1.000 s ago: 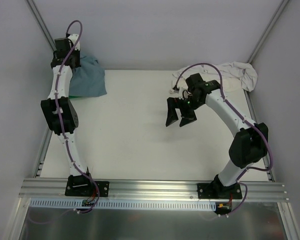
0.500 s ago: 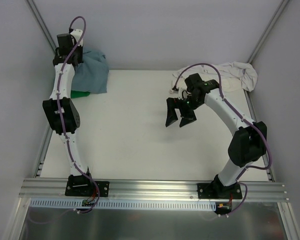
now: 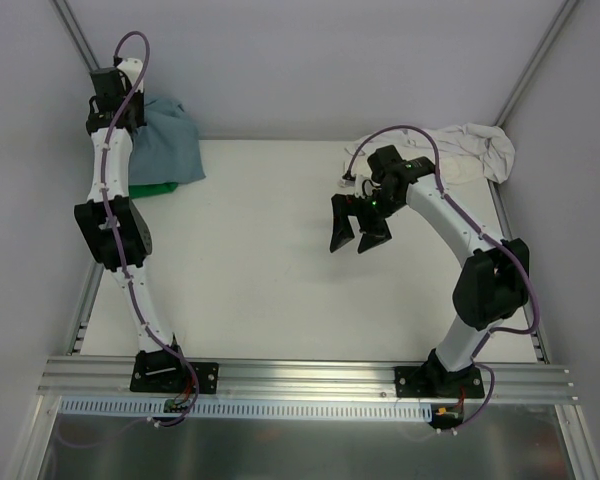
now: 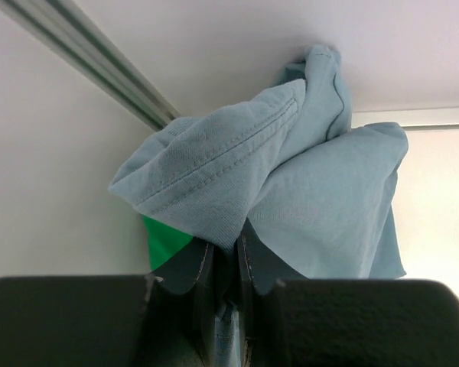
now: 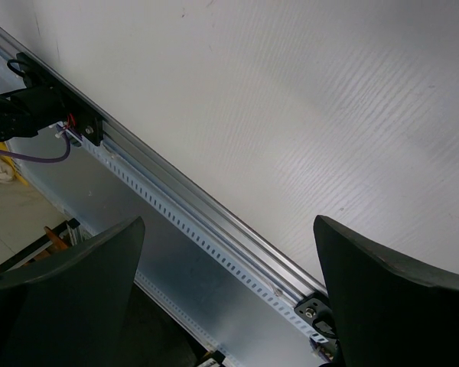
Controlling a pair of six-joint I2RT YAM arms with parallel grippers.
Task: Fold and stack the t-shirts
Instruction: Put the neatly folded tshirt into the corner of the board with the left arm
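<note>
At the far left corner the slate-blue t-shirt [image 3: 172,140] hangs bunched from my left gripper [image 3: 132,112], lifted off the table. In the left wrist view the left gripper [image 4: 228,248] is shut on a hemmed fold of that blue shirt [image 4: 321,191]. The green t-shirt [image 3: 150,187] lies under it, only its edge showing, and shows as a patch of green [image 4: 164,241] beside the fingers. The cream t-shirt [image 3: 475,150] lies crumpled at the far right corner. My right gripper [image 3: 358,235] hovers over the table's middle right, open and holding nothing [image 5: 229,229].
The white table [image 3: 280,290] is bounded by grey walls at the back and sides, with slanted metal posts [image 3: 80,45] in the corners. An aluminium rail [image 3: 310,375] carrying both arm bases runs along the near edge.
My left gripper has moved left and toward the back corner, carrying the blue shirt with it. The right arm has stayed still.
</note>
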